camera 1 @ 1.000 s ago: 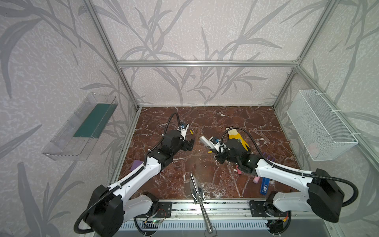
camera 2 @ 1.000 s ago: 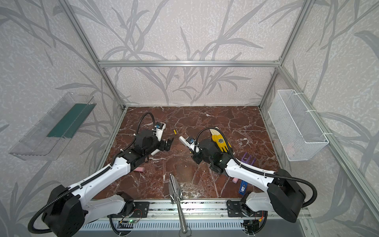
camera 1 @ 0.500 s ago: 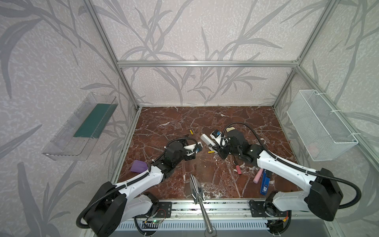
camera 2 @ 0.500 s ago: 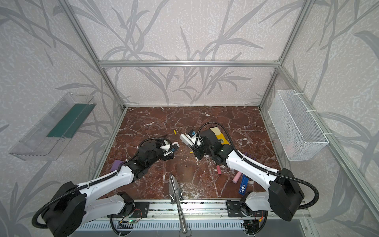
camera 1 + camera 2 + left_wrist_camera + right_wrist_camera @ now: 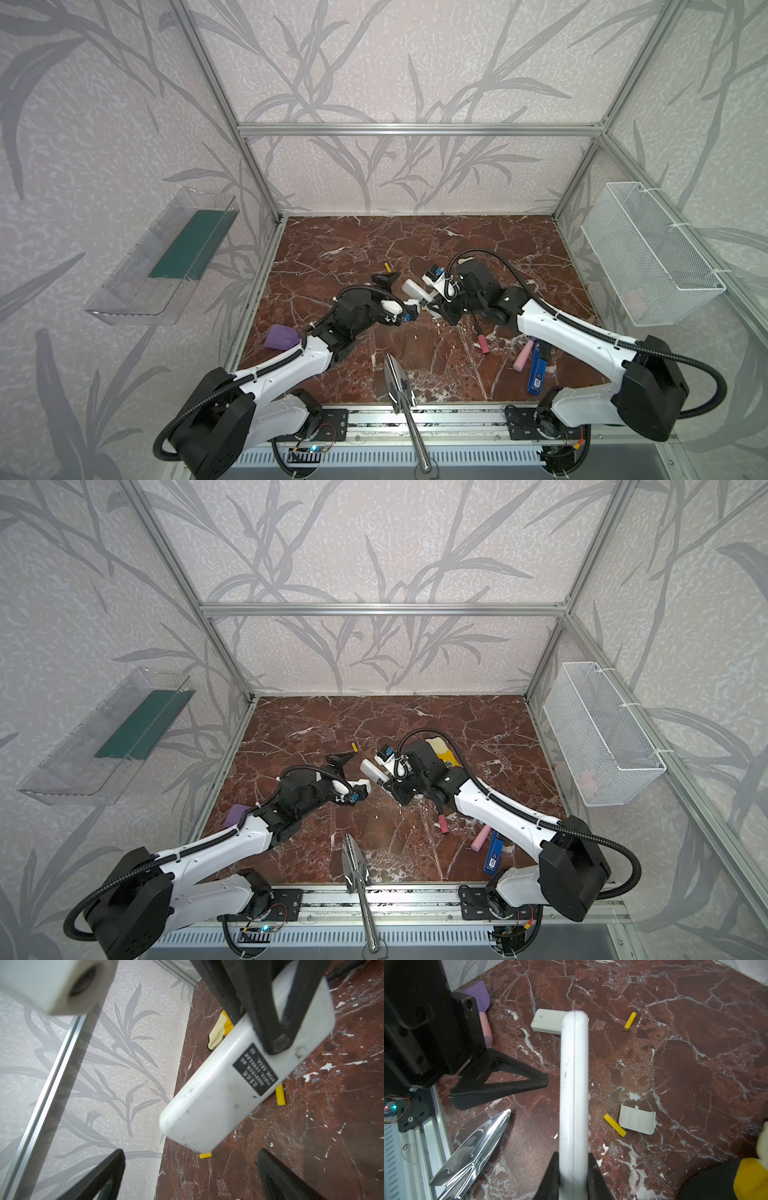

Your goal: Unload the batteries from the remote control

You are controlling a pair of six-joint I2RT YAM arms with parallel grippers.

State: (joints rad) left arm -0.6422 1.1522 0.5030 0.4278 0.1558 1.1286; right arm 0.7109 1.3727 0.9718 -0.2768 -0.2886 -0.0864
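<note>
While right gripper [image 5: 573, 1165] clamps remote [image 5: 574, 1084], batteries [image 5: 614, 1125] lie apart.

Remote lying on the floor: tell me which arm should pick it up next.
Left, probably. The left gripper is open and holds nothing, so it is free to take the floor remote. The right gripper is shut on the held remote and would have to put it down.

Leaf-patterned walls [image 5: 415, 62], red marble floor [image 5: 353, 249]
</note>
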